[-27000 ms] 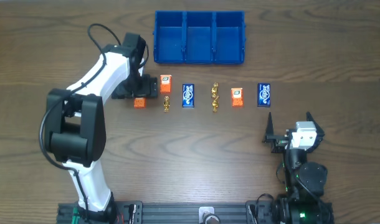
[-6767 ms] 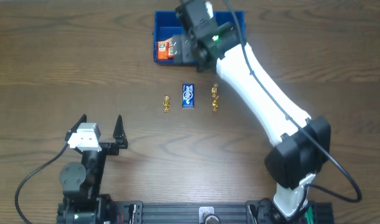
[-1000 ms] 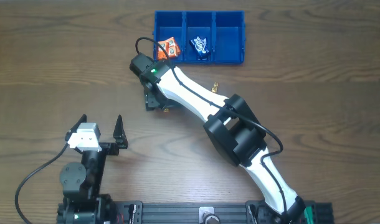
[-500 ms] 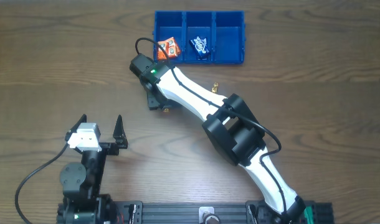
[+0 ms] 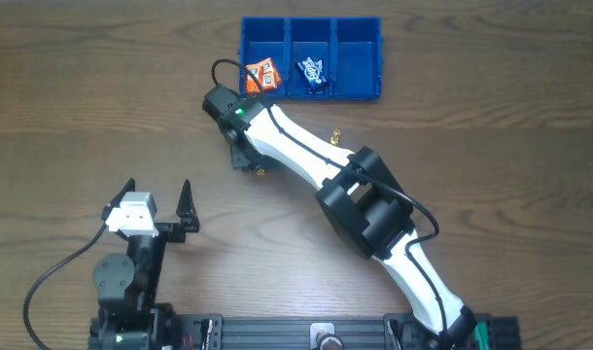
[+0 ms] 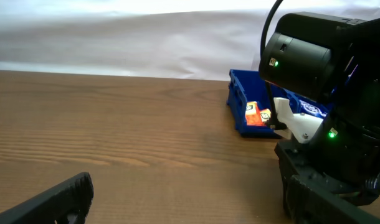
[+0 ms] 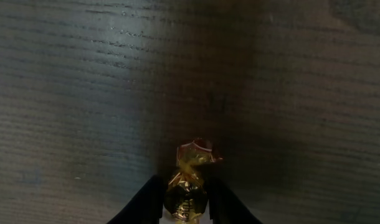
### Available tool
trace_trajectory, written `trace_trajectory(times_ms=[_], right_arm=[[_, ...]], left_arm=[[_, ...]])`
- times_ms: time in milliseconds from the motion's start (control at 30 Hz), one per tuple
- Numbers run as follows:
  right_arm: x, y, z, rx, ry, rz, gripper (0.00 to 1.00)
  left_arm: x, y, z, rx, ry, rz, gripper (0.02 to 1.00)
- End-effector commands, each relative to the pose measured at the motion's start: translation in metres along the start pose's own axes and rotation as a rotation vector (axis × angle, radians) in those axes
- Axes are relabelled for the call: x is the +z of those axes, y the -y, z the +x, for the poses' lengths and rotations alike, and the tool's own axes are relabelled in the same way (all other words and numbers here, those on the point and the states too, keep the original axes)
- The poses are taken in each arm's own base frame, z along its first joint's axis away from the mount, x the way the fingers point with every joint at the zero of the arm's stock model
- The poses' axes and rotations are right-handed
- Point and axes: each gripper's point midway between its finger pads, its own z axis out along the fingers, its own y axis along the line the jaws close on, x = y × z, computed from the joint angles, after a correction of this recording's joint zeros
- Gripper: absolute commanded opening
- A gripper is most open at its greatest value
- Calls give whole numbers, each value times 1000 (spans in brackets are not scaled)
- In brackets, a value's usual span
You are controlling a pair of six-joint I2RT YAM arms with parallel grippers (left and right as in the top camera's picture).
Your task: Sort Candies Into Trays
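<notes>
Blue tray (image 5: pixel 360 58), orange candies (image 5: pixel 261 75) left compartment, blue candy (image 5: pixel 311 70) middle

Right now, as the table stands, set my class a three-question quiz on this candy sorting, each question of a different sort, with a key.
1. Fill the gap: the blue candy lies in the tray's ______ compartment.
2. True or false: the left claw holds a candy.
3. What sits between the fingers of the right claw? A) a gold candy B) a pencil C) nothing

Key: 1 middle; 2 false, it is open and holds nothing; 3 A.
</notes>
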Motion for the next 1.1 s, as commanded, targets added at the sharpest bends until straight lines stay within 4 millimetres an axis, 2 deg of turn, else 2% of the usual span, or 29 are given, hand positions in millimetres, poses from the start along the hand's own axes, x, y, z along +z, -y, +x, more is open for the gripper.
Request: trace_trajectory(times_ms=[33, 133, 200, 300, 467, 500, 567, 667, 767, 833, 900, 1100], right_arm=[[9, 7, 0, 5, -6, 31, 187], [6, 6, -1, 6, -3, 30, 150], [-2, 8, -5, 6, 11, 40, 134], [-31, 12, -15, 8, 68, 56, 128], [-103, 24, -38, 9, 239, 53, 130], [-140, 42, -54, 42, 349, 80, 130], [-175, 62, -72, 72, 458, 98, 130], [-215, 93, -105, 105, 601, 102, 130], [-227, 117, -134, 123, 677, 105, 130], [-224, 133, -148, 136, 696, 120, 130], [-216, 152, -161, 164, 702, 141, 130], [-192, 199, -182, 238, 681, 178, 130]], left_arm=[[1, 2, 17, 0, -50, 18, 998], [1, 2, 17, 0, -50, 18, 998], [1, 2, 17, 0, -50, 18, 998], [1, 2, 17, 0, -50, 18, 998], [1, 2, 17, 0, -50, 18, 996], [1, 2, 17, 0, -50, 18, 996], [1, 2, 17, 0, -50, 18, 998], [1, 2, 17, 0, -50, 18, 998], [1, 2, 17, 0, -50, 18, 996], [1, 2, 17, 0, -50, 18, 996], [1, 2, 17, 0, -50, 18, 998], [1, 2, 17, 0, -50, 18, 998]])
